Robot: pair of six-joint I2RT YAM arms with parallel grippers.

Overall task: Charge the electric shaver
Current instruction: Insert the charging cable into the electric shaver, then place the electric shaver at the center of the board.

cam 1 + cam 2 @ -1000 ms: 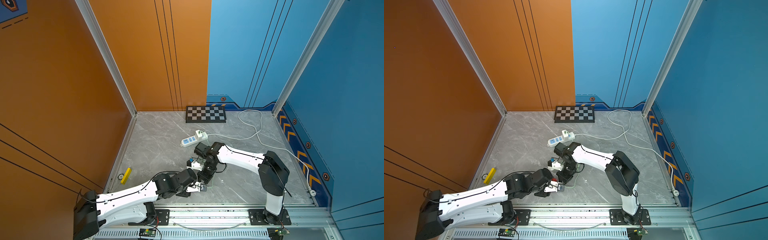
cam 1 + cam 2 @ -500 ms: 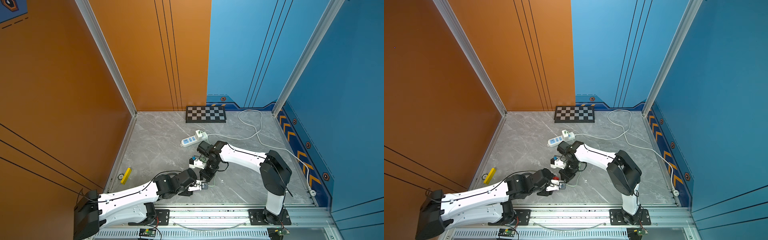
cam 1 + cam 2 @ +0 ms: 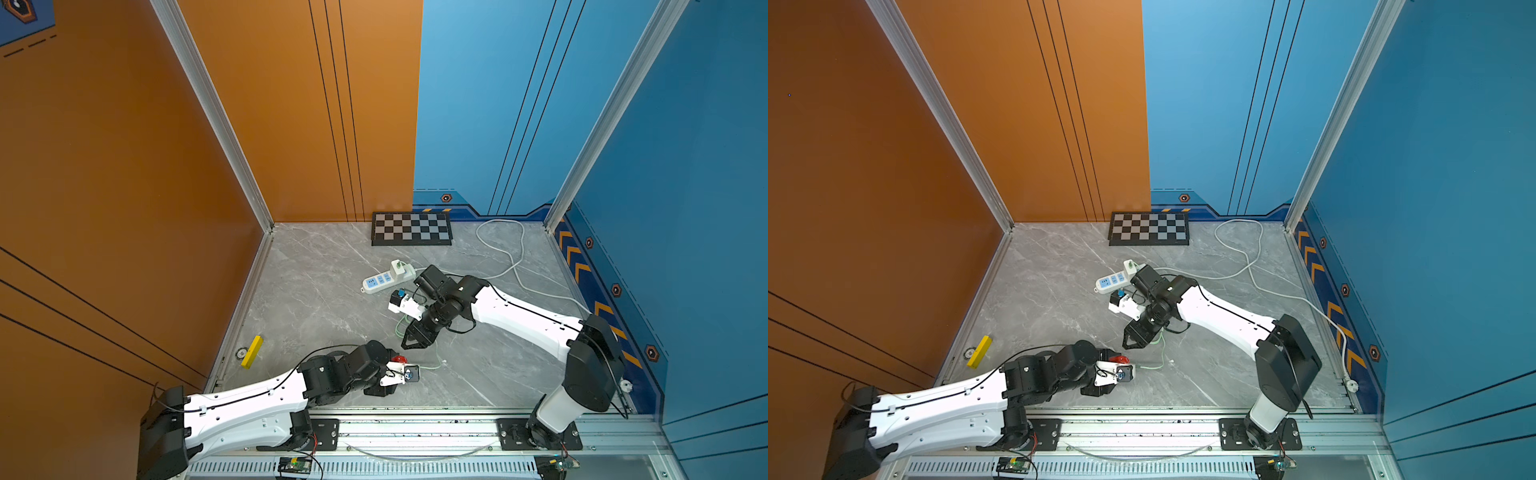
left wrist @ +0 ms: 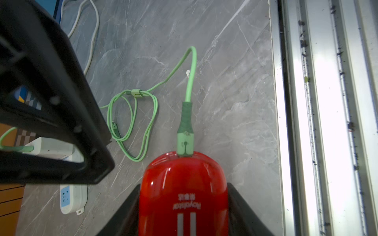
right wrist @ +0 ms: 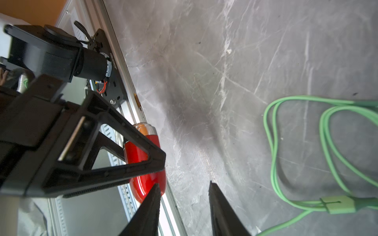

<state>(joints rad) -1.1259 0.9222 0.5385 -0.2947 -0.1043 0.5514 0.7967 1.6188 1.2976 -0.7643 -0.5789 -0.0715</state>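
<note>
While held lengthwise by left jaws, electric shaver (image 4: 183, 194) points plugged end outward.

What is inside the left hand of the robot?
The left hand holds the red electric shaver between its fingers. A green cable plug sits at the shaver's end and covers the port.

White print on shaver (image 4: 183, 194): brand "Royalstar", small Chinese characters beside it, too small to read surely.
</note>
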